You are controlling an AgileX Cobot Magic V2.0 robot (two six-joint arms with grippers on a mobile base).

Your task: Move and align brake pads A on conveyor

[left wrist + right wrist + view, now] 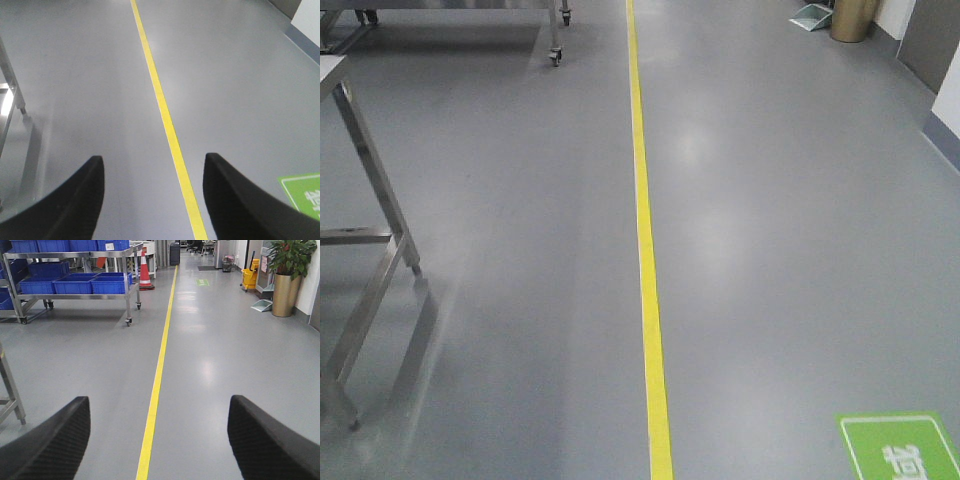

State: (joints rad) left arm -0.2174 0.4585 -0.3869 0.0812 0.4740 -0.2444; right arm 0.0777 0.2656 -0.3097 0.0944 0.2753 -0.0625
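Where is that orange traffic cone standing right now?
In the right wrist view, the traffic cone stands far back, just left of the yellow floor line, beyond the right end of the steel cart.

two grippers, one yellow line, one cone, one potted plant.

the left gripper and right gripper have black, curved, tapering jaws, the right's finely cross-hatched.
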